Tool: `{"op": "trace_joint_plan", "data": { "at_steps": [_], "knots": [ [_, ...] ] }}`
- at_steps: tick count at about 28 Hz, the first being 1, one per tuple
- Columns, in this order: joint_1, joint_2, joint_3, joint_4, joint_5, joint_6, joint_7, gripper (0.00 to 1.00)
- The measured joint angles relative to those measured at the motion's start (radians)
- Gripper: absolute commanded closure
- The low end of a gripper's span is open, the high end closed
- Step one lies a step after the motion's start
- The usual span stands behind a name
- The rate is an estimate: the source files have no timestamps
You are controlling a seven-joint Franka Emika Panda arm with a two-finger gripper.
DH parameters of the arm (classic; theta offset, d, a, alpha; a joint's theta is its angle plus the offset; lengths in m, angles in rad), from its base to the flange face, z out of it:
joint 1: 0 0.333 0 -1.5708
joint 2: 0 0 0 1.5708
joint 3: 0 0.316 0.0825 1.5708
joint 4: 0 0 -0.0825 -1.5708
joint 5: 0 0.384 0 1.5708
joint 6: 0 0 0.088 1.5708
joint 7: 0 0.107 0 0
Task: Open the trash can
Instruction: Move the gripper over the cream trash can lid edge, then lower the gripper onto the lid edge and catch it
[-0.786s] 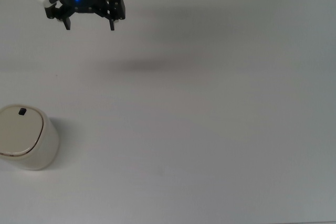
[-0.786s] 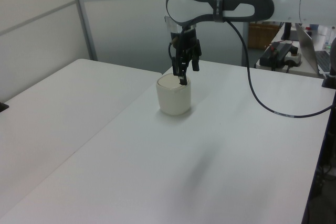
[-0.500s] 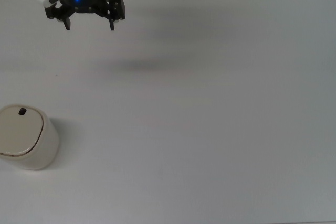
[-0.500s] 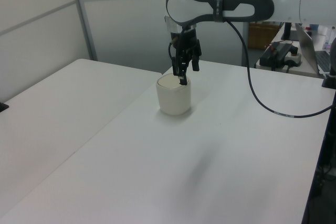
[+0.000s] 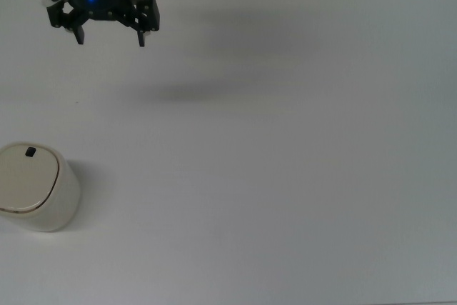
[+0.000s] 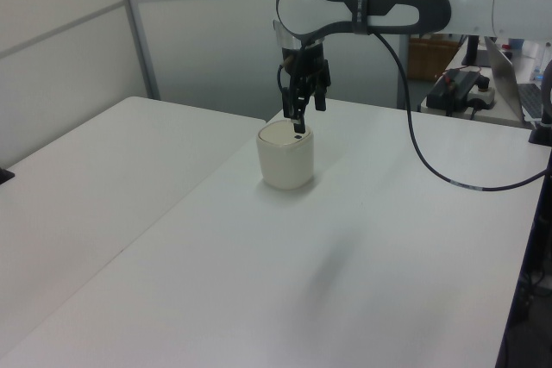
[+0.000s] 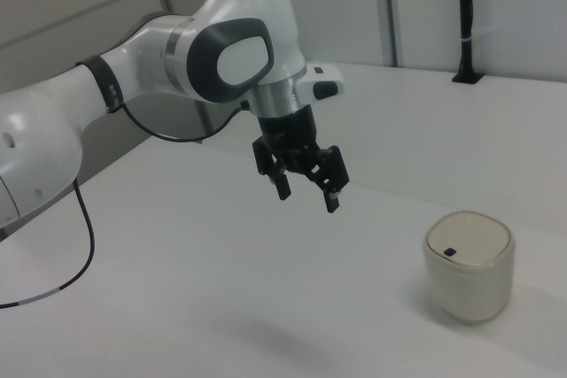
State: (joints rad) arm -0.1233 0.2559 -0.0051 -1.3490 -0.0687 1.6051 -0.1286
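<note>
The trash can (image 5: 32,187) is a small cream-white bin with a rounded lid and a small black button near the lid's edge. It stands shut at the top view's lower left, also seen as the trash can (image 6: 285,154) and the trash can (image 7: 467,265). My gripper (image 5: 109,38) hangs in the air at the top view's upper left, well apart from the bin. In the right view the gripper (image 7: 307,194) is open with nothing between its black fingers, left of and above the bin. In the left view the gripper (image 6: 298,116) shows above the lid.
A white table (image 5: 285,176) spreads around the bin. A second white table (image 6: 95,178) adjoins it at the left view's left. A black cable (image 6: 431,170) hangs from the arm. Equipment (image 6: 461,88) sits at the left view's far right.
The gripper has shifted toward the top view's left edge and risen slightly in the left view. The trash can has not moved and its lid stays shut.
</note>
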Motion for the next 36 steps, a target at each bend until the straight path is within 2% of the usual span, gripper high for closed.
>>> {"op": "trace_joint_plan", "data": {
  "at_steps": [1, 2, 6, 7, 8, 11, 12, 28, 33, 36],
  "knots": [
    [-0.005, 0.0, 0.0, 0.0, 0.0, 0.005, 0.0, 0.16],
    [-0.014, 0.0, -0.001, 0.0, 0.0, 0.015, 0.0, 0.25],
    [-0.041, 0.005, -0.003, 0.0, 0.0, 0.06, 0.0, 0.51],
    [-0.049, 0.008, -0.003, -0.001, 0.0, 0.075, 0.0, 0.67],
    [-0.06, 0.012, -0.003, -0.001, 0.0, 0.097, 0.0, 0.77],
    [-0.081, 0.026, -0.004, -0.004, 0.0, 0.151, 0.0, 0.98],
    [-0.086, 0.033, -0.005, -0.006, 0.0, 0.173, 0.0, 1.0],
    [-0.161, 0.238, -0.007, -0.025, 0.0, 0.633, 0.018, 1.0],
    [-0.169, 0.288, -0.007, -0.025, -0.016, 0.677, 0.023, 1.0],
    [-0.169, 0.295, -0.007, -0.019, -0.031, 0.689, 0.029, 1.0]
  ]
}}
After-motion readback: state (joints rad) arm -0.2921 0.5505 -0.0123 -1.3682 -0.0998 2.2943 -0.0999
